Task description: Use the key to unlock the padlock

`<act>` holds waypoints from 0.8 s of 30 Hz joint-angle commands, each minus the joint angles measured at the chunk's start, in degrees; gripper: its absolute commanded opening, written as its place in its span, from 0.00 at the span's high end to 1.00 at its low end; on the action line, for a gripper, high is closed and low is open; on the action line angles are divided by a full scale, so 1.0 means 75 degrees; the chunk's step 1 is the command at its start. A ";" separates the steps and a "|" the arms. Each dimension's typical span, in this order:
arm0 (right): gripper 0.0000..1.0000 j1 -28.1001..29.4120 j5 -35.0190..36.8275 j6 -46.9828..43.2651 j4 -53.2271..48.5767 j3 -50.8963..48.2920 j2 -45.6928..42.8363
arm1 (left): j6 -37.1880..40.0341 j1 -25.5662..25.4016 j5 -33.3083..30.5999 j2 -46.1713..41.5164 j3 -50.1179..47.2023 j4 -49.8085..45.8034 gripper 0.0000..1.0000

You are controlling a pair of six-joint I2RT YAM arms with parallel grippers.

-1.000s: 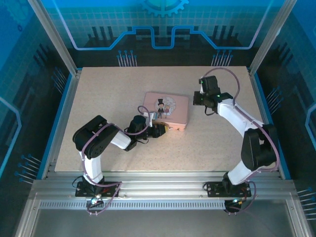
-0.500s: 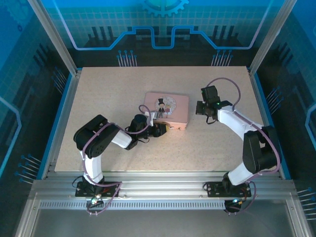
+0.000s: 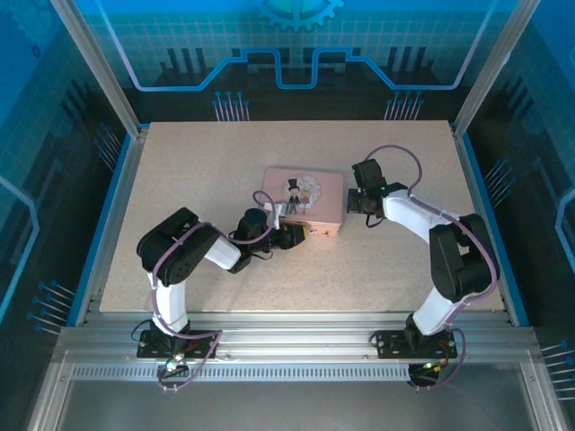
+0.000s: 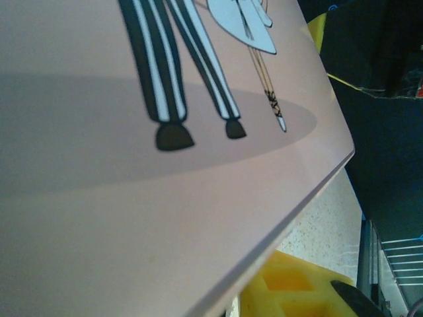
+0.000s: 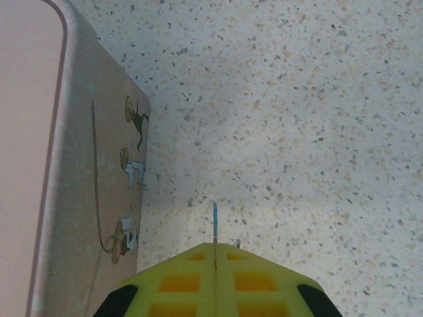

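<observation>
The key (image 5: 215,224), a thin blade seen edge-on, juts toward 12 o'clock from the closed yellow fingertips of the right gripper (image 5: 216,251), beside the pink box (image 5: 39,165). The padlock (image 3: 277,208) sits at the middle of the box's front side.

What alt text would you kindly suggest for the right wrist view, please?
The right gripper, its yellow fingers pressed together, pinches a thin sliver that looks like the key edge-on, pointing out over the speckled table. A pink box with small cartoon figures on its side stands to the left.
</observation>
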 commanded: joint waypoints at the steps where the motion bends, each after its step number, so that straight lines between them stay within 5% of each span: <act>1: 1.00 0.0103 0.0002 0.0084 0.0141 0.0305 0.0211 | -0.0243 0.0027 0.0106 0.0282 0.0050 0.0525 0.72; 16: 1.00 0.0272 -0.0217 0.0260 0.0450 0.0362 0.0438 | -0.0751 -0.0159 -0.0237 0.1015 0.0006 0.1567 0.53; 24: 1.00 0.0385 -0.0245 0.0323 0.0481 0.0464 0.0465 | -0.0847 -0.0191 -0.0368 0.1193 -0.0017 0.1717 0.61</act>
